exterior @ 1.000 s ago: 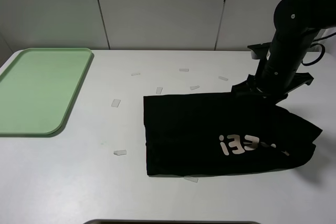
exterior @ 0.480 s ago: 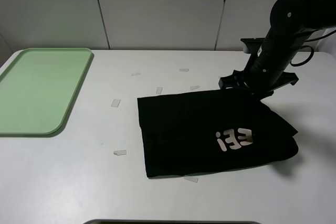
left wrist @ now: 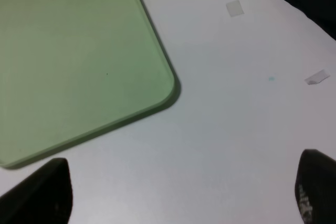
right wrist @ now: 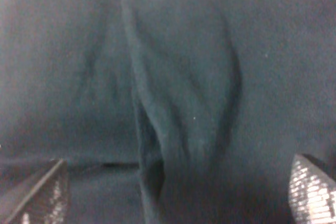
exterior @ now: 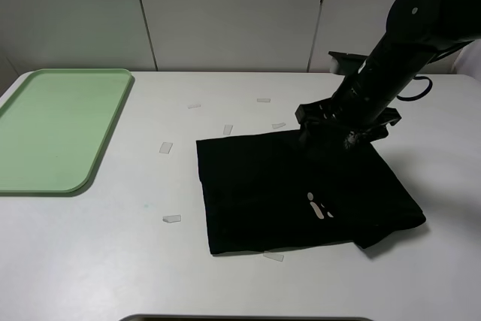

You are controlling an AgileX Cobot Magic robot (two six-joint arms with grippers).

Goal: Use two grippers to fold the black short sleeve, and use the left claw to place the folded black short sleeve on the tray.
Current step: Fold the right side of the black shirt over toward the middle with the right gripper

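Right gripper (right wrist: 173, 195) stands with its jaws spread wide, low over the far right part of the black short sleeve (exterior: 293, 193), and pinches nothing; a raised ridge of cloth lies between its fingertips. Left gripper (left wrist: 178, 190) is likewise spread and empty, hanging over bare table (exterior: 150, 283) just beside the near corner of the tray (exterior: 60, 129). The garment lies on the table right of centre as a rough folded rectangle, well apart from the tray, with only a sliver of its pale lettering (exterior: 319, 208) showing at a folded edge. Principal risk, in my judgement: if the right gripper rises or sweeps sideways while a fingertip sits in that ridge, the top layer can drag with it and the fold opens. Second risk: the near right corner juts out untidily, so any further fold taken from it is likely to come out skewed. Third risk: the carry to the tray falls to the left gripper alone across a long stretch of table, and a single pinch on one edge may let loose layers hang and spill over the rim. Minor risk: a clear tape scrap (exterior: 273, 256) touches the garment's near edge and could travel along with it.
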